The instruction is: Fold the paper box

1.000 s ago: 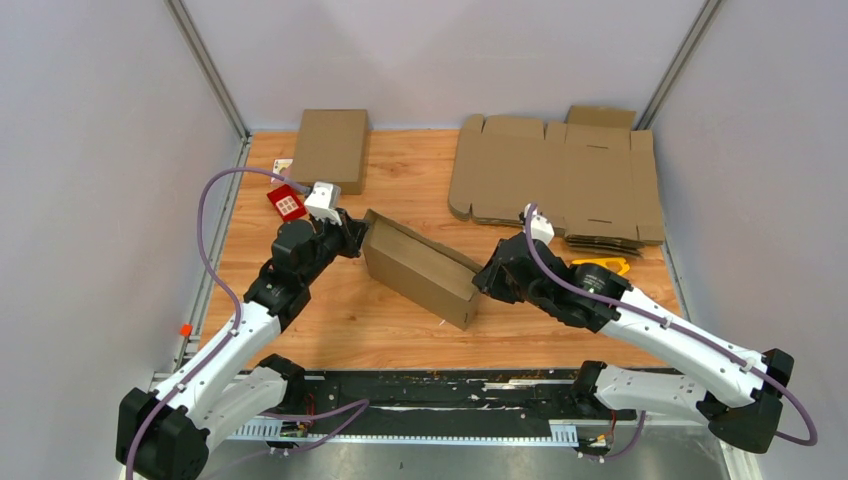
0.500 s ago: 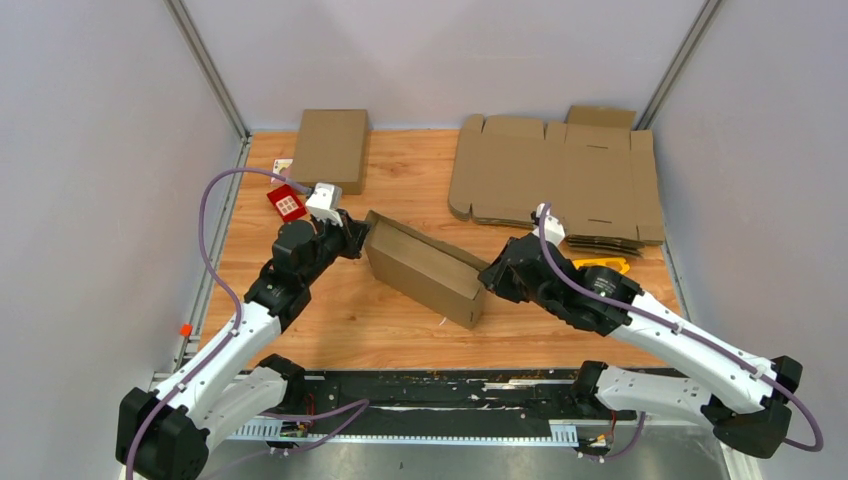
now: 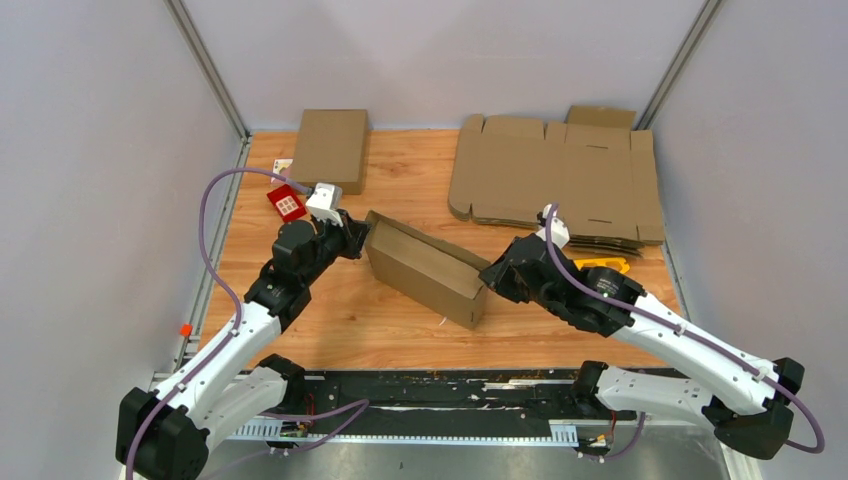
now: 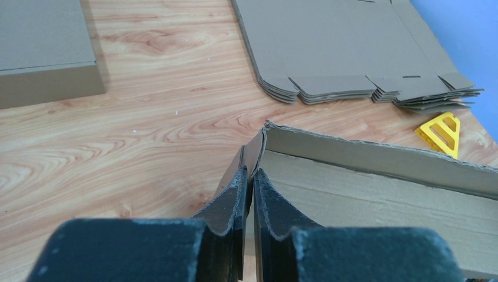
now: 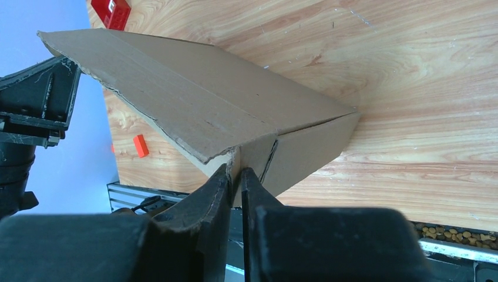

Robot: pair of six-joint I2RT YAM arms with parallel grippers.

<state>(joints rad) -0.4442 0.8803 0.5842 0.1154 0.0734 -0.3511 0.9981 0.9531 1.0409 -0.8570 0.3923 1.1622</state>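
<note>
Edging slightly toward the right of the overhead frame since a second ago with the right gripper (image 3: 488,279), nudging the paper box (image 3: 425,265) along at that end. Clamping now on the box's right end wall, fingers (image 5: 220,182) nearly together with only the cardboard edge between them. Pinching the opposite, left end corner with the left gripper (image 4: 249,174), jaws likewise closed on a thin cardboard flap. Holding the half-formed box, open at the top, diagonally at mid-frame over the wooden table (image 3: 400,170), upper left end to lower right end. Lying beyond, at upper right, a stack of flat cardboard blanks (image 3: 560,175), with a yellow tool (image 3: 600,265) just below it. Sitting at upper left, a closed cardboard box (image 3: 330,148), and a red block (image 3: 286,203) beside the left wrist.
</note>
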